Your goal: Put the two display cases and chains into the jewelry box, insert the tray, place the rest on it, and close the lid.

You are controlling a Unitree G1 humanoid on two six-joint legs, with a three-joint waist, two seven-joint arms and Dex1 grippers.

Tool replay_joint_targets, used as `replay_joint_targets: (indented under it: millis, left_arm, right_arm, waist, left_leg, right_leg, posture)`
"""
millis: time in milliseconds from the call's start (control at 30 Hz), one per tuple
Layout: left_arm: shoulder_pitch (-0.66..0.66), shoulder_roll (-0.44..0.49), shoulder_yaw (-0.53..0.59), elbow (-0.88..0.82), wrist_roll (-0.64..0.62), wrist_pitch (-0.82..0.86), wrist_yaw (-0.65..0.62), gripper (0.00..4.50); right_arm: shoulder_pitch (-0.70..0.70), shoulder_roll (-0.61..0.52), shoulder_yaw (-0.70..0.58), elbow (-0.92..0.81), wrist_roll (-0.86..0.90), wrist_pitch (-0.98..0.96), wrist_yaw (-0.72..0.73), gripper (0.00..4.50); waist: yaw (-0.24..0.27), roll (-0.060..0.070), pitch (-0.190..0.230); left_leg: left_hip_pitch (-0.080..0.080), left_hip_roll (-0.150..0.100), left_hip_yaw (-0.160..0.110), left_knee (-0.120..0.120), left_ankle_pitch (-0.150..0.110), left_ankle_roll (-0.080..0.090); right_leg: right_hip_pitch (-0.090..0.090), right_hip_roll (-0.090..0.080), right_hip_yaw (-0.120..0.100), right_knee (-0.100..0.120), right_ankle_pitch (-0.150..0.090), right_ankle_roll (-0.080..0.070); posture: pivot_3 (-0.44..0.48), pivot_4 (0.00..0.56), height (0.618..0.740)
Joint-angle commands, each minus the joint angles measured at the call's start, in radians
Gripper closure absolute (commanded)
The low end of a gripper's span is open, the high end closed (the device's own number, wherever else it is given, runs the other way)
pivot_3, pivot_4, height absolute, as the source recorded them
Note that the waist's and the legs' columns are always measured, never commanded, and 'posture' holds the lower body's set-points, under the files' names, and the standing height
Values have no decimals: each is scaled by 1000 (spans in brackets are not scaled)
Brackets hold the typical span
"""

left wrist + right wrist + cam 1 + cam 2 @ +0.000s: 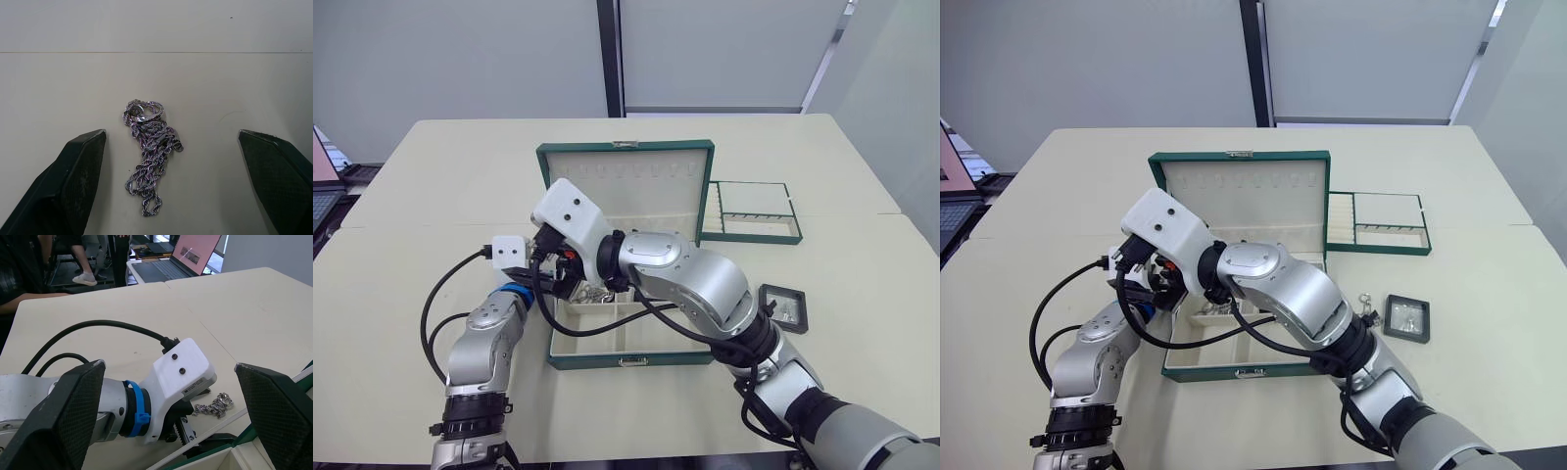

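1. Your left tool [171, 186] is spread wide and holds nothing; the chain [146, 152] lies bunched on the desk [244, 88] between its fingers.
2. The chain should be light, limp and slippery; I'd pinch the thick middle of the bunch.
3. Your right tool [171, 416], also wide and empty, hangs just beside; its arm hides much of the jewelry box [626, 360].

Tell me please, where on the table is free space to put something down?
The table is bare left of the jewelry box, and also in front of the tray, behind the display case. Crowded: the box's left edge, where both arms meet near a chain.
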Motion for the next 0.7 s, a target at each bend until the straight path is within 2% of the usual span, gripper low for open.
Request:
replay_joint_targets:
  millis: [33,233,333,700]
  left_arm:
    - [-1,13,11,16,14,19,13,21]
    - [1,13,9,24,11,24,11,21]
    - [1,13,11,33,10,22,11,571]
    - [2,14,17,46,13,16,2,3879]
  right_arm:
    - [-22,16,-19,-23,-2,-28,9,0]
    - [-23,17,-22,-18,-3,-34,9,0]
    - [-24,17,-23,-17,-2,-35,10,0]
    - [-24,17,-27,-16,0,-44,17,0]
  waist:
    - [0,0,0]
    - [0,0,0]
    - [0,0,0]
    - [1,0,0]
  left_leg:
    - [0,0,0,0,0,0]
    - [0,0,0,0,0,0]
    - [0,0,0,0,0,0]
    - [0,-2,-1,0,0,0]
  right_leg:
    - [0,0,0,0,0,0]
    - [0,0,0,0,0,0]
    - [0,0,0,0,0,0]
    - [0,-1,0,0,0,0]
  posture:
    - [0,150,740]
    - [0,150,740]
    - [0,150,740]
    - [0,150,740]
